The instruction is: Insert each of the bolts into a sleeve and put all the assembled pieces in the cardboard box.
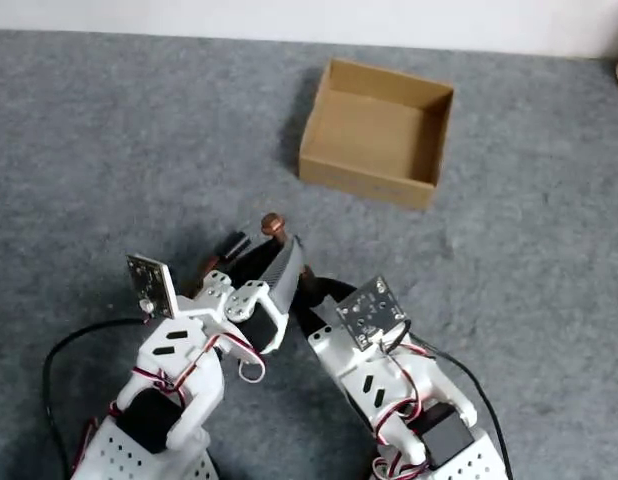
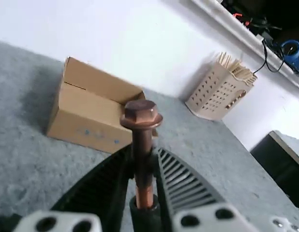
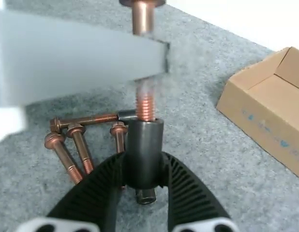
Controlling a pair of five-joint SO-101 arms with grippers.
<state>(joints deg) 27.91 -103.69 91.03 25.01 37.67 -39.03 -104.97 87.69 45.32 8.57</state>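
Bolt (image 2: 141, 118) clamped by left end effector (image 2: 142, 157), tip inside sleeve (image 3: 144, 145) gripped by right end effector (image 3: 144, 166).

The bolt (image 2: 141, 145) stands in the sleeve (image 3: 144, 154), spare bolts (image 3: 53, 140) beside, cardboard box (image 1: 377, 130) beyond.

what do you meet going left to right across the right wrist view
loose bolts on the carpet → sleeve gripped in the right end effector, with a bolt standing at its top → cardboard box
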